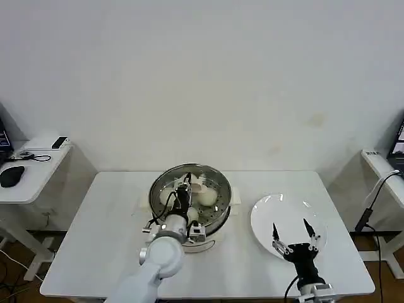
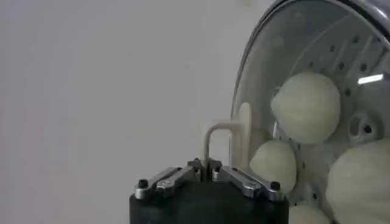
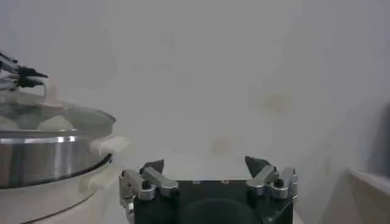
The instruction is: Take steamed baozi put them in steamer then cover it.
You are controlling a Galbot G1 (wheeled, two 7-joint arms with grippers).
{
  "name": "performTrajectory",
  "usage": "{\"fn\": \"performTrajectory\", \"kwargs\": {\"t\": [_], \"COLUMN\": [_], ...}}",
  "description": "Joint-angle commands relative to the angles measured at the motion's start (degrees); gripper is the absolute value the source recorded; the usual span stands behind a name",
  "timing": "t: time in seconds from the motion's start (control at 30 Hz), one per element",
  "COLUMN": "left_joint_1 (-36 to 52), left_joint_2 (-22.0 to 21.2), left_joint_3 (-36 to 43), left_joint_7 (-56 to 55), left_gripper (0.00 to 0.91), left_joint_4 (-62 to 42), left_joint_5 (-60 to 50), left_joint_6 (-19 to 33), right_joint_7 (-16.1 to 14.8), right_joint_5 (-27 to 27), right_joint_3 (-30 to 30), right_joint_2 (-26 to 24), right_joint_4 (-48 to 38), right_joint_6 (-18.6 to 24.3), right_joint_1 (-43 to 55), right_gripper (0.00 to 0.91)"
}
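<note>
Right gripper [image 1: 293, 232] hangs with fingers spread wide and empty, their tips over the flat white plate [image 1: 275, 208]. Left gripper [image 1: 184, 188] is pinched tight on the pale looped handle [image 2: 220, 135] of the clear glass lid [image 1: 201, 178], which sits on the shiny steel steamer [image 1: 218, 218]. Beyond its fingers, smooth round buns [image 2: 304, 107] lie on the perforated tray under the glass.
</note>
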State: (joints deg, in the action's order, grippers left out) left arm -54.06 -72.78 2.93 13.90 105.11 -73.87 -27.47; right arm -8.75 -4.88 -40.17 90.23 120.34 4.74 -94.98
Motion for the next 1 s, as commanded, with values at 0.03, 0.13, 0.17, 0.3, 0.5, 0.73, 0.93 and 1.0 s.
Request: {"fn": "performTrajectory", "kwargs": {"t": [0.03, 0.13, 0.17, 0.3, 0.5, 0.73, 0.93, 1.0], "left_joint_1": [-0.6, -1.6, -2.4, -5.1, -8.9, -15.1, -25.5, -30.5], "left_joint_2": [0.4, 1.6, 2.2, 3.7, 5.9, 7.1, 6.0, 5.7], "left_joint_3": [-0.5, -0.8, -0.9, -1.5, -2.6, -6.2, -18.3, -22.9], "left_joint_7": [-0.4, -0.4, -0.6, -1.0, -1.7, -5.1, -15.7, -18.2], "left_gripper": [0.907, 0.907, 0.907, 0.907, 0.907, 0.907, 0.907, 0.907], "left_joint_4": [1.7, 3.6, 4.4, 6.9, 11.1, 17.2, 18.3, 20.4], "left_joint_5": [0.2, 0.7, 0.8, 0.8, 1.0, 6.2, 21.4, 28.2], "left_joint_6": [0.0, 0.0, 0.1, 0.4, 1.1, 1.6, 6.9, 10.1], "right_joint_7": [0.0, 0.0, 0.0, 0.0, 0.0, 0.7, 0.7, 0.7], "right_joint_5": [-0.1, -0.2, -0.2, -0.2, -0.2, 1.4, 7.0, 8.8], "right_joint_3": [0.4, 0.5, 0.5, 0.6, 0.7, 0.3, -0.4, -0.9], "right_joint_2": [0.0, 0.0, 0.0, -0.1, -0.2, -1.5, -5.4, -7.5], "right_joint_4": [0.0, 0.0, 0.0, 0.0, -0.1, -0.9, -2.2, -2.2], "right_joint_6": [-0.1, -0.2, -0.2, -0.1, -0.1, -0.6, -1.0, -1.0], "right_joint_1": [0.1, 0.1, 0.1, 0.0, 0.0, -0.1, -0.4, -0.6], "right_gripper": [0.907, 0.907, 0.907, 0.907, 0.907, 0.907, 0.907, 0.907]}}
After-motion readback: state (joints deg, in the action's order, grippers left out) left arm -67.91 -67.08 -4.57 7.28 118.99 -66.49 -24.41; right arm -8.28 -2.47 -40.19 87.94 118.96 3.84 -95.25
